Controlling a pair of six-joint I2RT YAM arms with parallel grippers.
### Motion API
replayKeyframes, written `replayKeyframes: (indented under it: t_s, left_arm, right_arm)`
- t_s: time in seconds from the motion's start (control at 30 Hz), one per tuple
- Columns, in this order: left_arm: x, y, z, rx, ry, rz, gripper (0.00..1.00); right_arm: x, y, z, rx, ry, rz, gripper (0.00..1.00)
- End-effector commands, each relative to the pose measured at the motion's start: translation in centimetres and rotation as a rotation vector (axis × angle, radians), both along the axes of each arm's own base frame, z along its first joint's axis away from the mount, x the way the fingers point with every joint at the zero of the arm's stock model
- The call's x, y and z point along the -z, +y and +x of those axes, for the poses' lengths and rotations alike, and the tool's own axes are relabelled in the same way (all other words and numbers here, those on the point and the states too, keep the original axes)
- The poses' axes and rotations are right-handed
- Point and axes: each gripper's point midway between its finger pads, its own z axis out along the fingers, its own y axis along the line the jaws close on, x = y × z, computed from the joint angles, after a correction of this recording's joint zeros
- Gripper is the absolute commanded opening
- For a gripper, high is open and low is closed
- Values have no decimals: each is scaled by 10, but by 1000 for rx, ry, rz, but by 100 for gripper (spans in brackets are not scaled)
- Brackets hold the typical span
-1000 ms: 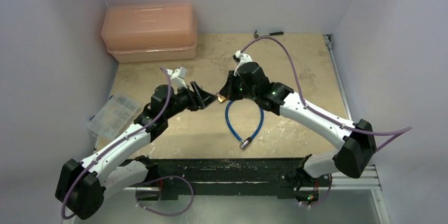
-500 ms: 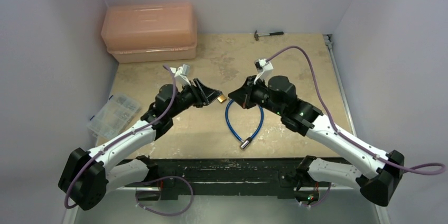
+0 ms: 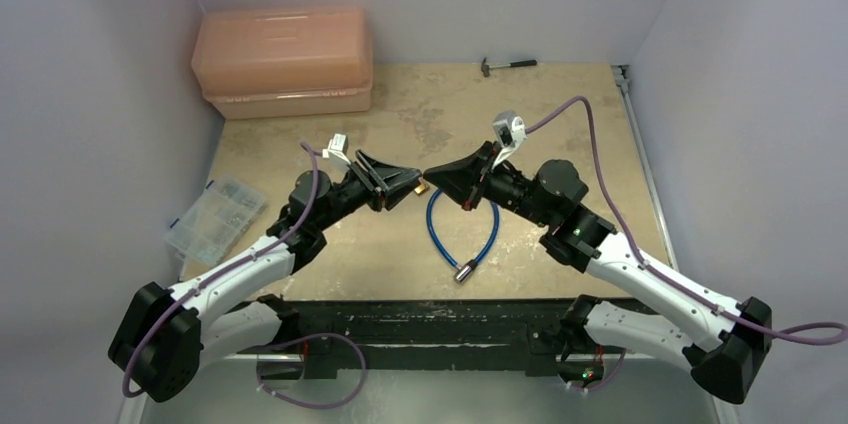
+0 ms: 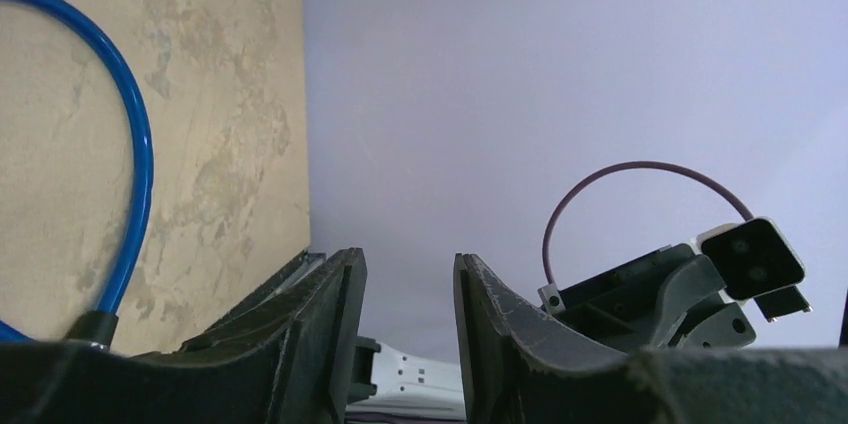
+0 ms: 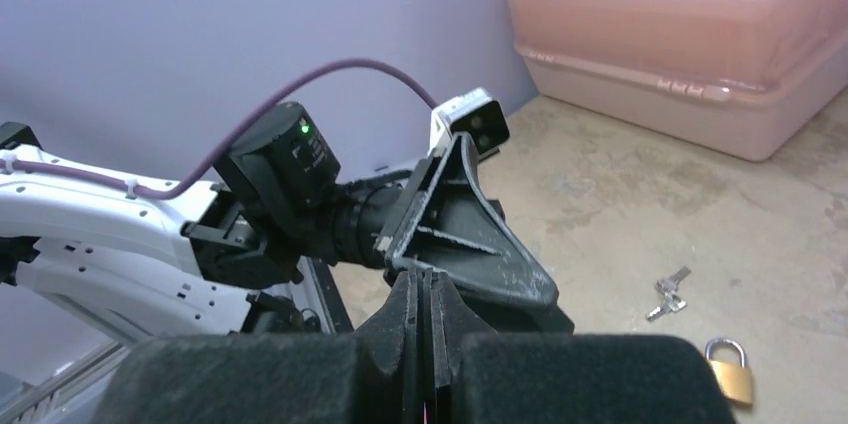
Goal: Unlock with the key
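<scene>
The key (image 5: 668, 292) lies loose on the table (image 5: 800, 214), lower right of the right wrist view, near the brass padlock (image 5: 728, 369). The left hand (image 4: 410, 279) gapes narrowly, empty; the right hand (image 5: 425, 289) is pressed closed on nothing

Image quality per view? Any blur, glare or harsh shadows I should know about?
Top external: flat, even light, faint shadows, no glare. Left wrist: blue cable fairly crisp, left gripper's fingers dark and soft at the bottom edge. Right wrist: key and padlock readable, right gripper's fingers close up and out of focus.
</scene>
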Motion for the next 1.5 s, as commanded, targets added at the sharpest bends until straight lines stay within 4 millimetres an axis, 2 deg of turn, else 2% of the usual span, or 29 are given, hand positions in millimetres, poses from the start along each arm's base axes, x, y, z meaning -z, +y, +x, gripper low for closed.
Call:
replayKeyframes:
  t_s: [0.0,0.13,0.4,0.6,0.83,1.1,1.47]
  left_arm:
    - [-38,-7,-9,71,21,-154,41]
    - [-43,-6,-11,68,30,-171,40]
    - [-44,-1,-10,40,64,-188,35]
    - [-46,-1,-8,39,115,-235,34]
    - [-51,-8,-14,106,183,-297,36]
    - [-45,-14,-16,151,235,-313,40]
    - [-41,-13,-18,156,288,-325,39]
  right_arm:
    - [-23,9,-1,-33,-86,82,0]
    - [-18,11,10,3,-56,74,0]
    - [-9,2,28,123,13,79,0]
    - [-12,0,23,106,9,137,0]
    - [-7,8,18,53,-4,154,0]
    - [-5,12,19,43,-17,175,0]
    - [12,17,16,7,-48,162,0]
